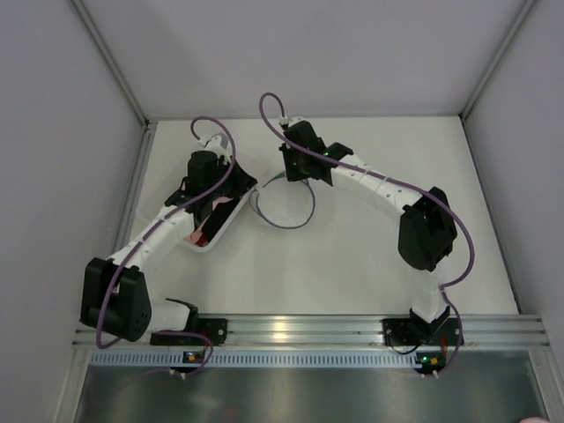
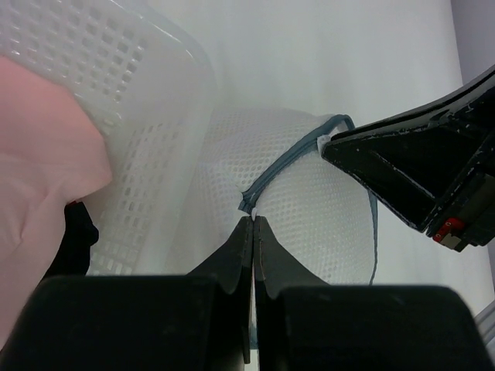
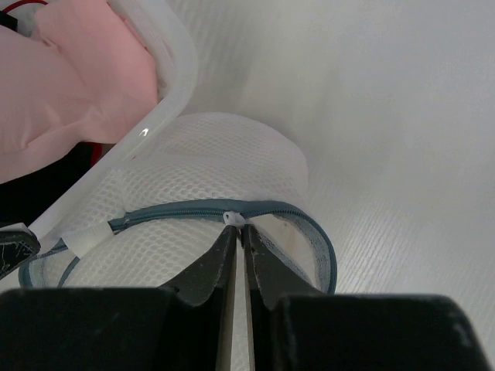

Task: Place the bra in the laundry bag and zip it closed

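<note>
Noted round white mesh laundry bag (image 3: 216,166) part-zipped, bra presumably inside; right hand (image 3: 235,230) pinched white zipper pull (image 3: 230,219), left hand (image 2: 254,222) pinched bag's rim.

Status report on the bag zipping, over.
Left gripper shut on laundry bag zip end. Right gripper shut on zipper pull, zip part closed. Plastic bin close beside.

The laundry bag (image 1: 284,207) is laid on the white surface (image 3: 402,154), pushed right up against a perforated plastic bin (image 2: 147,116). It's a round pouch of white see-through mesh, puffed into a low dome and edged with a blue-grey zipper (image 3: 166,214). The zipper is seen closed on the bin side up to the little white pull (image 3: 232,219); past that, the rim is left gaping. What's inside can't be made out.
</note>
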